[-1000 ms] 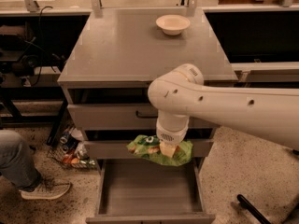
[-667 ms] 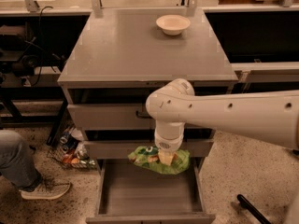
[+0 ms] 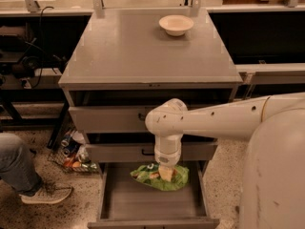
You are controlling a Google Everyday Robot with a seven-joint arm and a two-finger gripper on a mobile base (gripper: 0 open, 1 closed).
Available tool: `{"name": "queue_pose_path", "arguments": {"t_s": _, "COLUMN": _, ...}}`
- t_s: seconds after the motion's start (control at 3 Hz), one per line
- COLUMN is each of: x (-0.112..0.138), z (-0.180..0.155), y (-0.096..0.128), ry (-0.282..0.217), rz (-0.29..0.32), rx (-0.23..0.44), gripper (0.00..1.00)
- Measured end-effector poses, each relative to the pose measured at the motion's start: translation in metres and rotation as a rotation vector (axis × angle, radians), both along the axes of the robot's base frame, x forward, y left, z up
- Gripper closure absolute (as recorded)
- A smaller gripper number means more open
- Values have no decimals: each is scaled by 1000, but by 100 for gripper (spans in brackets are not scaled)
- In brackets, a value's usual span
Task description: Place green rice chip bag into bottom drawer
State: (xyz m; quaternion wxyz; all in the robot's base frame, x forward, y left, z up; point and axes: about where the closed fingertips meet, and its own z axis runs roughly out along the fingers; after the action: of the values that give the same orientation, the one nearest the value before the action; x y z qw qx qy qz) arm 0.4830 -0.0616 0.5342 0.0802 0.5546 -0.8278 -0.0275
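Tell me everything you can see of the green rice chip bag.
The green rice chip bag is a small, crinkled, bright-green packet, shiny like foil. It is spread wide over the back of the open bottom drawer, directly under the gripper, which meets its top. Whether it touches the drawer's grey floor cannot be told.

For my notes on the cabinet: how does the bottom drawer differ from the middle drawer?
The bottom drawer is pulled far out, its floor showing; the middle drawer is almost shut. The gripper, at the bag, is over the bottom drawer, below the middle drawer's front. Both are grey.
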Motion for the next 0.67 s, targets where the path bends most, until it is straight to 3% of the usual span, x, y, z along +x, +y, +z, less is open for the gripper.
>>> {"name": "queue_pose_path", "arguments": {"t_s": 0.33, "x": 0, "z": 0, "y": 0, "ry": 0, "rz": 0, "rx": 0, "gripper": 100}}
{"name": "queue_pose_path", "arguments": {"t_s": 0.67, "x": 2, "z": -25, "y": -3, "ry": 20, "rz": -30, "rx": 35, "gripper": 100}}
